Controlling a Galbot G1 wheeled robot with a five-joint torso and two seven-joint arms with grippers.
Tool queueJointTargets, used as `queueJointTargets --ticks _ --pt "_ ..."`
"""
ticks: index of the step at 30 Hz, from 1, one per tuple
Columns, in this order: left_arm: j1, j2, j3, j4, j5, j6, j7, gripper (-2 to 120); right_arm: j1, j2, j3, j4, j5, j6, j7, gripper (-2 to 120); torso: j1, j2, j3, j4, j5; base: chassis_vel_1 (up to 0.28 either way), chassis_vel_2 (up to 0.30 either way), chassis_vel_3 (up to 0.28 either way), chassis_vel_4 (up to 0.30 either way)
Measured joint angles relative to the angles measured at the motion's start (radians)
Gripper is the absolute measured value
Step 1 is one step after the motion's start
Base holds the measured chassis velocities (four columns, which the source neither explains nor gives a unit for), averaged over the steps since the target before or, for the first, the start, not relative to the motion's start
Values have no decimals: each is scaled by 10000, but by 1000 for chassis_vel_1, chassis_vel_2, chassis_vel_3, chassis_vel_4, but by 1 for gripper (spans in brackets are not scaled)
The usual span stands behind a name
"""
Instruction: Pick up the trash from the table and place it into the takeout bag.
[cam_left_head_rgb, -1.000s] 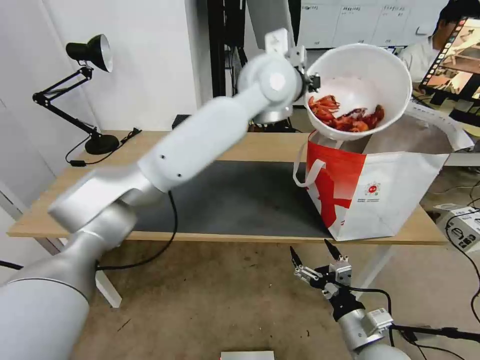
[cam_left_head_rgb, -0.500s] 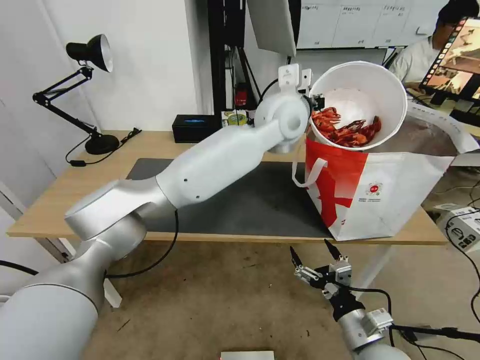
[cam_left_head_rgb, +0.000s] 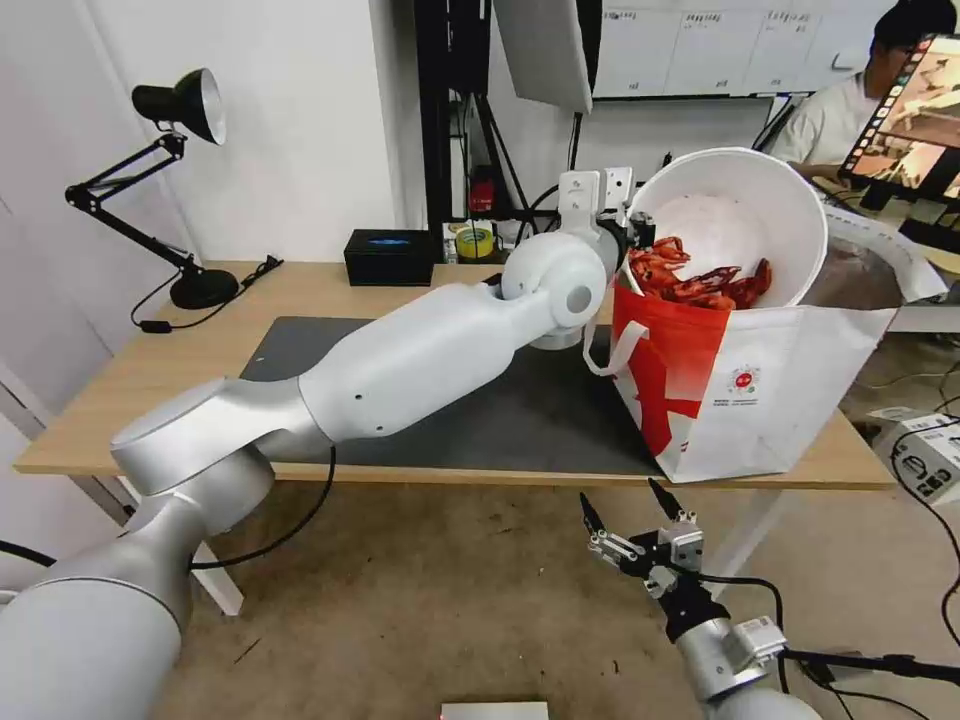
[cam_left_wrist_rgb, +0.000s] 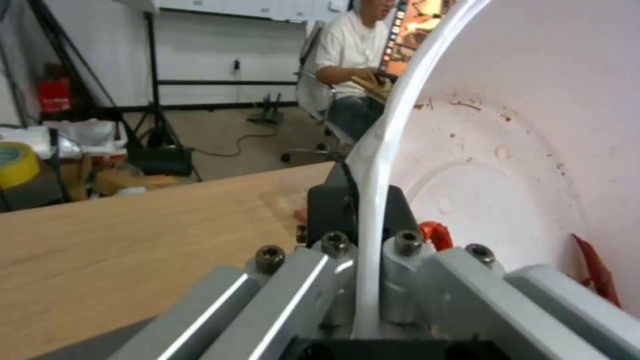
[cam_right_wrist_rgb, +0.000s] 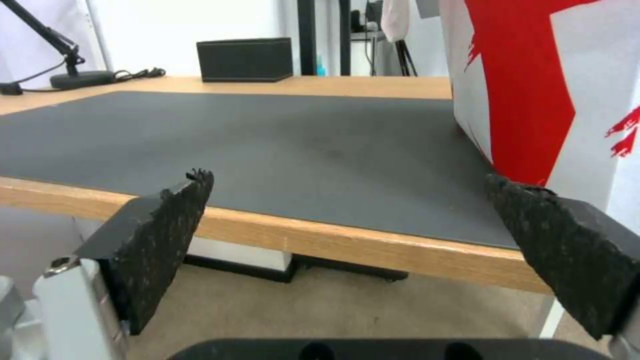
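Light wood and a dark grey mat (cam_left_head_rgb: 480, 400) made up the table (cam_left_head_rgb: 250, 300), bare of trash where it showed. At its right end stood the takeout bag (cam_left_head_rgb: 800, 390). The left gripper (cam_left_head_rgb: 628, 238) was clamped on the rim of the white bowl (cam_left_head_rgb: 740, 215) (crayfish shells heaped inside), holding it tilted, partly sunk into the bag's mouth. By my judgement only the release remained. The right gripper (cam_left_head_rgb: 628, 508) hung parked in front of the table edge, fingers spread.

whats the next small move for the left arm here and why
Probably lower a little more, then release: the left end effector pinches the bowl rim, and the bowl sits tilted, only partly inside the takeout bag mouth, shells still in it.
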Motion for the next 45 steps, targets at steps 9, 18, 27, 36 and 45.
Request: queueJointTargets --ticks 9,18,27,36,45 --pt "-156 81 130 -204 -70 389 166 13 0 0 0 0 0 0 0 100 0 0 0 -1 0 0 0 0 0" --pt "-127 405 210 -642 -227 392 222 46 -1 0 -1 0 0 0 0 100 0 0 0 -1 0 0 0 0 0" --pt "195 1258 74 -1279 -211 127 492 76 0 0 -1 0 0 0 0 100 -1 0 0 -1 -1 0 0 0 0" --pt "1691 3218 -512 -2459 1027 -801 1574 99 -1 -1 -1 0 0 0 1 100 0 0 -1 -5 -1 0 0 0 0" --pt "5361 5608 -3077 -3758 2685 -1269 2968 100 0 0 0 -1 0 0 5 100 0 0 0 -1 -2 0 0 0 0"
